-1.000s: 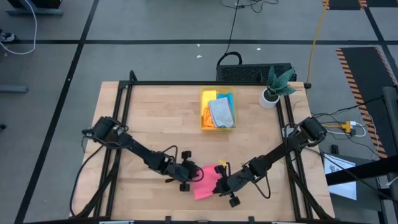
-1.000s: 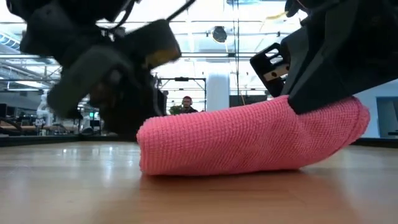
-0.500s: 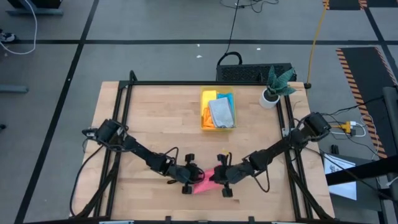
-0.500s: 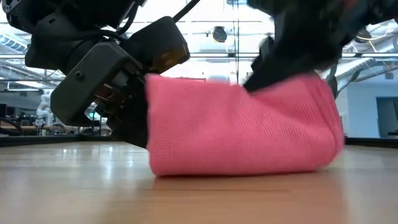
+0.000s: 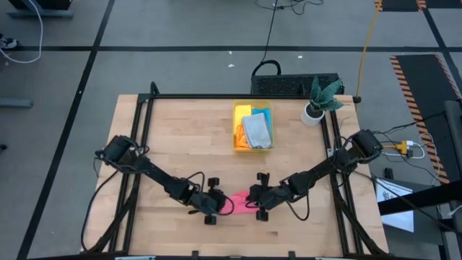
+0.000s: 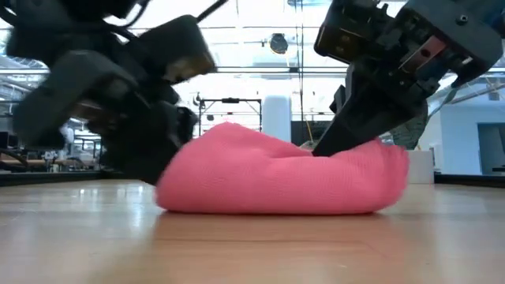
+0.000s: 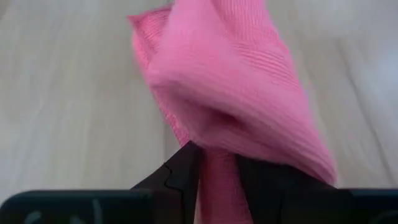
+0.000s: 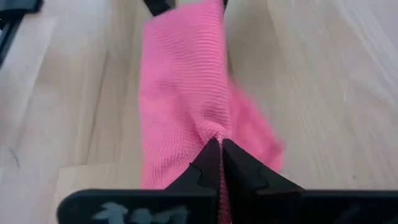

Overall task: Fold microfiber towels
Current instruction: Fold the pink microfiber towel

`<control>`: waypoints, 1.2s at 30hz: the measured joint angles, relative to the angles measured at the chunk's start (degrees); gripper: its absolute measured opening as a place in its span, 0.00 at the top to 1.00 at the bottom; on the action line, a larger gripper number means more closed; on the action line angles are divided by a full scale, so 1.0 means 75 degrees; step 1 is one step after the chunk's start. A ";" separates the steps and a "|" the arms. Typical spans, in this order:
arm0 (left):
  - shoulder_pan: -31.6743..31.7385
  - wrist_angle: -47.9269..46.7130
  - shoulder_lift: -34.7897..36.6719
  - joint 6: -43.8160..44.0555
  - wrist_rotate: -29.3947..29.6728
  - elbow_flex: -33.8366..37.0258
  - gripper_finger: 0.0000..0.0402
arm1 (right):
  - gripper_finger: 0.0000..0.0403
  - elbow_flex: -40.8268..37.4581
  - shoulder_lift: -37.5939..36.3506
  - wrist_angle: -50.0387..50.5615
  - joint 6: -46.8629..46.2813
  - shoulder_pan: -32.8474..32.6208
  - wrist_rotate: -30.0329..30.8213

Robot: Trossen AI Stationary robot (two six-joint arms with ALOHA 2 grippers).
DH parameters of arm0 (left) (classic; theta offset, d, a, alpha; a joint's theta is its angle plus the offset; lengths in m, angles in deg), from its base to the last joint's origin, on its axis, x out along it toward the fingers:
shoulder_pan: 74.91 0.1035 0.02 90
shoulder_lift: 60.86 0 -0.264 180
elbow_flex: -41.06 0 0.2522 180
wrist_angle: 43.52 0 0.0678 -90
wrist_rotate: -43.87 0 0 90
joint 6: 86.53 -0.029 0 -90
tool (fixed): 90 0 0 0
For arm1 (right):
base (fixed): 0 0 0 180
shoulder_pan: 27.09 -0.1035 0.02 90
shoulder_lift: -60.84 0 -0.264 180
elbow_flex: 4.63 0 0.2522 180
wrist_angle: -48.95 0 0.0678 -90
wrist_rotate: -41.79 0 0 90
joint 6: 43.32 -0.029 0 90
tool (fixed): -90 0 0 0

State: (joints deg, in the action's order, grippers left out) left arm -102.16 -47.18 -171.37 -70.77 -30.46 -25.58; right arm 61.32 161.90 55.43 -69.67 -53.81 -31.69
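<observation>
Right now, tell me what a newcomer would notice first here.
The pink towel, bunched on the table's near edge, stands out. The right end effector pinches it, and the left end effector is part open around it. Farther back, a yellow bin holds more towels beside a potted plant.

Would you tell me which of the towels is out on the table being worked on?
The pink towel, bunched between the left tool and right tool, only the right one clamped on it. The others lie in the yellow bin.

wooden table (image 5: 180, 137), yellow plastic bin (image 5: 237, 130), potted plant (image 5: 320, 97)
</observation>
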 joint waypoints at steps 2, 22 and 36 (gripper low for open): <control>-0.0134 -0.0406 0.0274 0.0054 0.0254 0.0022 0.72 | 1.00 -0.0150 0.0000 -0.0326 0.0000 0.0019 -0.0008; -0.0483 -0.1744 0.1019 0.0596 0.1792 0.0004 0.72 | 1.00 -0.0359 0.0027 -0.2285 0.1761 0.0719 -0.1035; -0.0984 -0.4080 0.1627 0.3110 0.2326 -0.0002 0.72 | 1.00 -0.0359 0.0361 -0.2989 0.2016 0.1184 -0.1633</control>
State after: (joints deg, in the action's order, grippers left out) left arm -109.54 -77.78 -159.16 -47.44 -13.02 -25.59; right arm 58.63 164.61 33.01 -54.55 -44.93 -43.94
